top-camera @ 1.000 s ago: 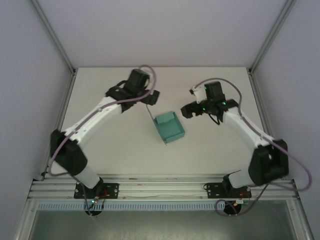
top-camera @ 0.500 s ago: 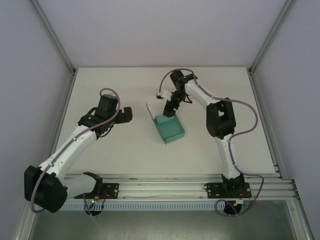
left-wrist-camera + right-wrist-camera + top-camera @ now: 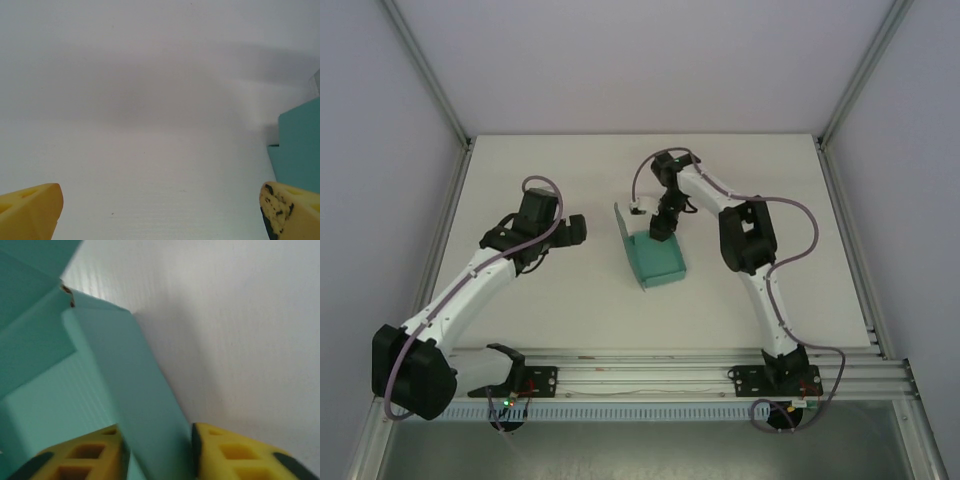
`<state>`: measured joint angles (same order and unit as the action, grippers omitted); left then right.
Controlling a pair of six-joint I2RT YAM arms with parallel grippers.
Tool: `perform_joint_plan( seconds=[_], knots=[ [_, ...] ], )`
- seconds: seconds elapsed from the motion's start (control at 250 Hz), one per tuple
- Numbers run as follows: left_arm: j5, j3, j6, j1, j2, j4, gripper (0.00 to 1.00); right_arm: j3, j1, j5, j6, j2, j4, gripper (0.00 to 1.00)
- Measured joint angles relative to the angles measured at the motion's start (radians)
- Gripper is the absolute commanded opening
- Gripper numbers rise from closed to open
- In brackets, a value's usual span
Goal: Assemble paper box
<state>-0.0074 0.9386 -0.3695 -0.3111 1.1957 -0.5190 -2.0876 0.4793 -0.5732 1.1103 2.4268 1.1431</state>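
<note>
White table [image 3: 582, 305] carries the paper box [image 3: 658, 264] at its middle, light, easily creased card best pinched at a wall's edge, where the right gripper [image 3: 157, 452] is closing on it, while the left gripper [image 3: 160, 212] hangs spread beside it.

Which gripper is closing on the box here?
The right gripper: it is closing on one wall of the green box. The left gripper is open over the table, beside the box without touching it.
</note>
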Motion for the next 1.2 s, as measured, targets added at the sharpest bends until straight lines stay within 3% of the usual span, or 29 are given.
perform_joint_plan(
  seconds=[0.248,0.416,0.608,0.811,0.927,1.199],
  knots=[
    [0.000,0.000,0.000,0.005,0.013,0.000,1.00,0.230,0.025,0.106,-0.128,-0.136,-0.229,0.00],
    [-0.014,0.000,-0.013,0.006,0.013,0.000,1.00,0.407,0.051,0.232,-0.353,-0.243,-0.414,0.00],
    [-0.034,0.000,-0.052,0.027,0.011,0.001,1.00,0.605,0.055,0.436,-0.729,-0.363,-0.585,0.00],
    [-0.021,0.000,-0.069,0.052,0.012,0.002,1.00,0.655,0.087,0.613,-1.027,-0.397,-0.550,0.00],
    [-0.006,0.000,-0.072,0.052,0.027,0.014,1.00,0.614,0.114,0.712,-1.170,-0.372,-0.439,0.00],
    [0.027,0.000,-0.072,0.052,0.069,0.016,1.00,0.468,0.140,0.846,-1.345,-0.249,-0.257,0.00]
  ],
)
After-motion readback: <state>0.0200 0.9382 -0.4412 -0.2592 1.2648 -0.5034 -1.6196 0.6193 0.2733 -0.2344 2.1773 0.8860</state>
